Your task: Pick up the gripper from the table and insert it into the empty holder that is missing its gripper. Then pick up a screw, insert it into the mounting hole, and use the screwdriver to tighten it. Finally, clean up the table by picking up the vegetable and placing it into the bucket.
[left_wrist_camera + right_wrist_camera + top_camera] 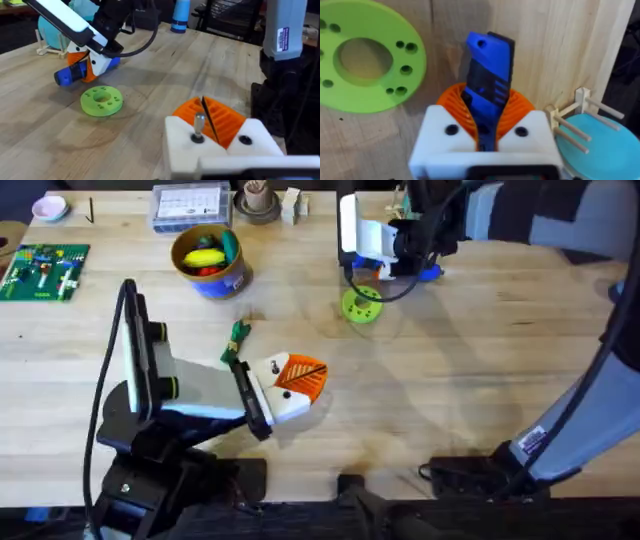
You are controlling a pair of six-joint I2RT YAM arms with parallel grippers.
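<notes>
My left gripper (303,377) rests low over the table's middle, its two orange ribbed fingers pressed together and shut. Each orange finger sits in its white holder (181,142), and a screw (198,124) stands upright in one holder's hole. At the far side my right gripper (382,270) is shut on the blue screwdriver (489,75), whose tip is hidden; the screwdriver's body (67,76) hovers just above the wood. The green vegetable (238,335) lies on the table just beyond the left gripper. The blue bucket (236,277), farther back, holds several toys.
A green disc with holes (361,306) lies just in front of the right gripper. Along the far edge stand a clear box (190,205), a brown cup (258,202) and a pink bowl (48,208). A green circuit board (45,270) lies far left.
</notes>
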